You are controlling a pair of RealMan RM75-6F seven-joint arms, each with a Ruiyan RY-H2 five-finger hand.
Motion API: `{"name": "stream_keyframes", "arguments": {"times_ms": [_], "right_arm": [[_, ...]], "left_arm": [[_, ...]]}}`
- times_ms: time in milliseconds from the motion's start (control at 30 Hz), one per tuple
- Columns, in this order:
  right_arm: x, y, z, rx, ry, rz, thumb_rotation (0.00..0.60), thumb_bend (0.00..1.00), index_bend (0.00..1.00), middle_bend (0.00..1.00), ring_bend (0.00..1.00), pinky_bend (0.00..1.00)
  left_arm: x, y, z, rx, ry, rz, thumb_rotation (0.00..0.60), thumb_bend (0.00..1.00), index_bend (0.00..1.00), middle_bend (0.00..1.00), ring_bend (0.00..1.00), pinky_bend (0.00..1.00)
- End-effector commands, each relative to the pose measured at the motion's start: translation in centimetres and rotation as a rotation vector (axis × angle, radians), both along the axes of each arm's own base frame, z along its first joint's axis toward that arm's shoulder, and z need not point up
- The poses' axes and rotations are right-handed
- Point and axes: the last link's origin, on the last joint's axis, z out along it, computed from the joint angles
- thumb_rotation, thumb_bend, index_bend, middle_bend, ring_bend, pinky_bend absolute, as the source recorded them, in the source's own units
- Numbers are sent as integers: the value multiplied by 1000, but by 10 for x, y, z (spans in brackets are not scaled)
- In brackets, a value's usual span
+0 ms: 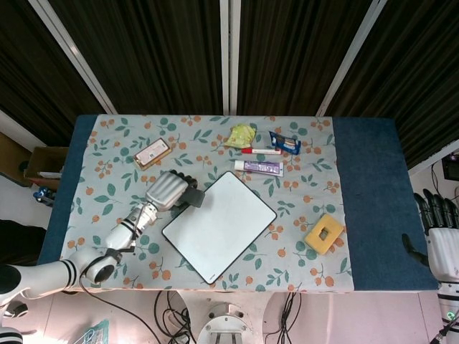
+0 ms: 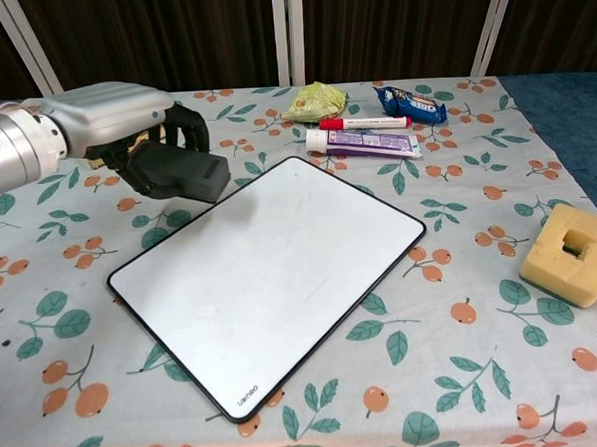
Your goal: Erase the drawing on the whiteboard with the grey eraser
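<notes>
My left hand (image 2: 107, 108) has its fingers (image 2: 186, 119) curled around the grey eraser (image 2: 179, 174), gripping it off the whiteboard's (image 2: 272, 285) upper-left edge, over the floral tablecloth (image 2: 456, 355). Board surface looks clean white. My right hand (image 1: 441, 236) sits at the far right past the table edge, fingers straight and apart, holding nothing. Beyond the board: red marker (image 2: 363, 123), purple tube (image 2: 364, 141), blue snack packet (image 2: 410, 103), yellow wrapper (image 2: 315, 100). Yellow sponge (image 2: 571, 256) to the right.

Bright even overhead light, soft faint shadows, sharp focus, dark backdrop, no glare
</notes>
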Motion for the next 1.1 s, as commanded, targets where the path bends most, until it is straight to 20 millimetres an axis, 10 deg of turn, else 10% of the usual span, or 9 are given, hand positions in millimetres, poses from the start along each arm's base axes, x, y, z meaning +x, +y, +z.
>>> {"name": "stream_keyframes", "arguments": {"times_ms": [33, 333, 733, 967, 1100], "right_arm": [[0, 0, 1, -1, 0, -3, 600, 255, 0, 0, 0, 0], [-1, -1, -3, 7, 1, -8, 600, 255, 0, 0, 0, 0], [1, 3, -1, -7, 5, -4, 600, 256, 0, 0, 0, 0], [-5, 3, 0, -5, 0, -18, 600, 255, 0, 0, 0, 0], [-13, 7, 3, 5, 35, -19, 600, 255, 0, 0, 0, 0]], "left_arm": [[-36, 14, 2, 25, -17, 96, 600, 379, 645, 547, 466, 508], [-63, 13, 2, -20, -16, 129, 600, 379, 600, 514, 448, 490], [-73, 11, 10, 45, -52, 108, 600, 266, 78, 116, 129, 283], [-85, -24, 60, 112, -149, 143, 594, 261, 68, 83, 97, 252], [-102, -70, 110, 284, -111, 145, 408, 192, 70, 83, 81, 212]]}}
